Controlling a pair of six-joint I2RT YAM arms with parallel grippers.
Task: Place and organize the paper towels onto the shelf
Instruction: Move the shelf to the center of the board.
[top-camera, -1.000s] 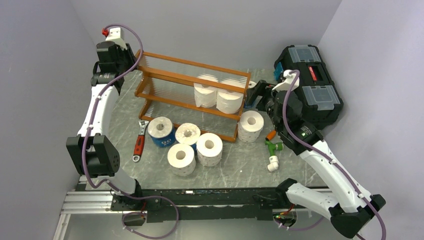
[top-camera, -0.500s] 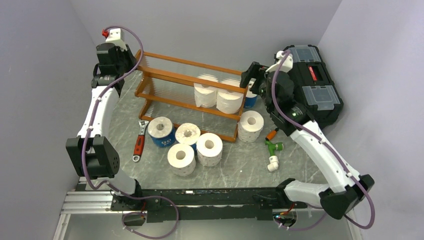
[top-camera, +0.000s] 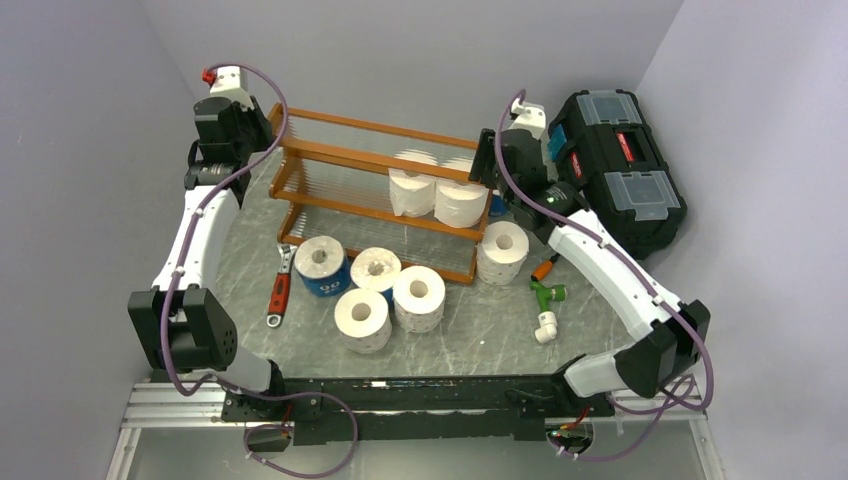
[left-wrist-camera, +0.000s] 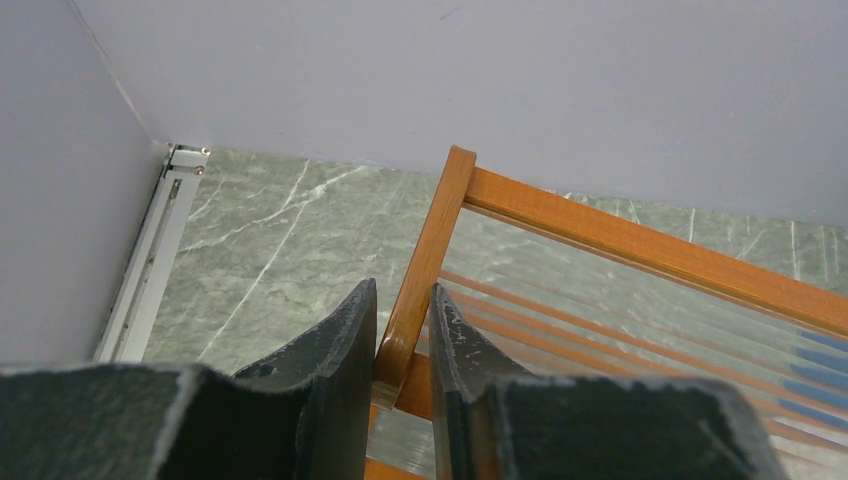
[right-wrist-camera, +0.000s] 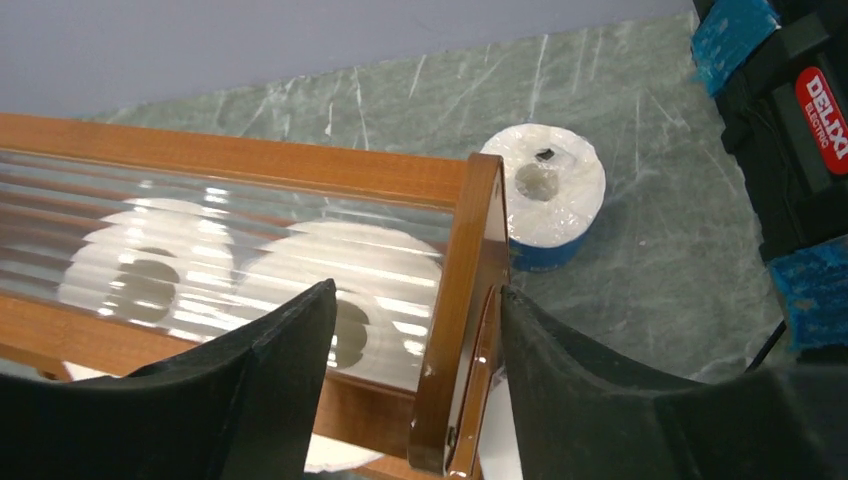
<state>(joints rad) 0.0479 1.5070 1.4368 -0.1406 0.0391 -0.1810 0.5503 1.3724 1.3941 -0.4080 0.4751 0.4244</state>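
Left gripper (left-wrist-camera: 400, 292) was pinched on the left end post of the shelf (left-wrist-camera: 620, 240). Right gripper (right-wrist-camera: 415, 292) stood spread astride its right end post. Two paper towels (top-camera: 412, 190) sat inside the shelf towards its right end. Five stood in front of it, one behind its right end.

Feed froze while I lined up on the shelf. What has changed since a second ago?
The right gripper came down beside the shelf's right end, swung left, and now straddles that end's post, open, holding nothing. The left gripper stays clamped on the left end post, barely shifted. The shelf, the two rolls on it and the loose rolls in front have not moved.
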